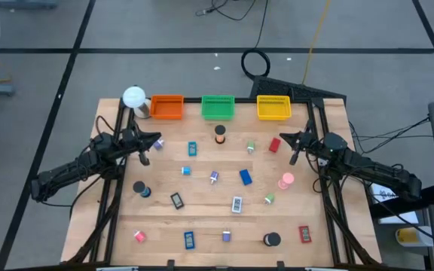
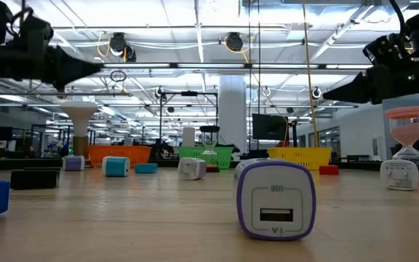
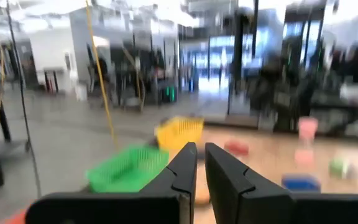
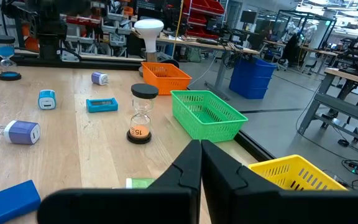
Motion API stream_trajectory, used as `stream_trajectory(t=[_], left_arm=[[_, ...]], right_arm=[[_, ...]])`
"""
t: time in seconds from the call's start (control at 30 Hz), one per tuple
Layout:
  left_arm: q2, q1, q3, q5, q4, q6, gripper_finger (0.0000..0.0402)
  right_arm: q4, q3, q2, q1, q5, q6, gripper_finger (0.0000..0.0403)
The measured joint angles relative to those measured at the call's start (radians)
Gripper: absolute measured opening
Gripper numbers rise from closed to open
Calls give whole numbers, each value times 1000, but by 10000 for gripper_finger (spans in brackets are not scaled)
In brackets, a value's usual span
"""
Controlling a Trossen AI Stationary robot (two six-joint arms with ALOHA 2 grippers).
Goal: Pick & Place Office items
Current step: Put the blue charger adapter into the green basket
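the left gripper [image 1: 151, 141] hangs above the table's left side, near the white ball-shaped lamp [image 1: 134, 96] and the orange tray [image 1: 167, 106]. its fingers [image 3: 180, 169] stand nearly together with only a thin slit between them, and they hold nothing.

the office items lie scattered over the wooden table [image 1: 202, 226], none in a tray. on the left are a black round piece [image 1: 139, 189], a black flat rectangle [image 1: 177, 200] and a small pink bit [image 1: 139, 235]. toward the middle lie a blue flat rectangle [image 1: 192, 148], a small blue-and-white charger [image 1: 187, 171], a purple-and-white charger [image 1: 214, 177] and a blue block [image 1: 246, 177]. an hourglass with an orange sand [image 1: 220, 134] stands just in front of the green tray [image 1: 218, 107]. near the front edge a blue rectangle [image 1: 189, 240] and a purple charger [image 1: 227, 236] lie apart.

further right are a red block [image 1: 274, 144], a pink hourglass [image 1: 286, 181], a green bit [image 1: 270, 199], a black roll [image 1: 272, 239] and a red flat rectangle [image 1: 304, 234]. the yellow tray [image 1: 273, 107] sits at the back right.

the right gripper [image 1: 294, 143] hovers over the table's right side, just beside the red block, with its fingers [image 4: 188, 165] pressed together and nothing held between them.
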Motion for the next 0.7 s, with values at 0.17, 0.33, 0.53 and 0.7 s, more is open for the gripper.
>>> stream_trajectory(t=[0.17, 0.33, 0.53, 0.7], left_arm=[[0, 0, 0, -1, 174, -211, 37], [0, -1, 0, 7, 300, -380, 37], [3, 0, 0, -13, 293, -433, 37], [42, -4, 1, -20, 277, -412, 37]], right_arm=[[0, 0, 0, 0, 0, 0, 0], [0, 0, 0, 0, 0, 0, 0], [0, 0, 0, 0, 0, 0, 0], [0, 0, 0, 0, 0, 0, 0]])
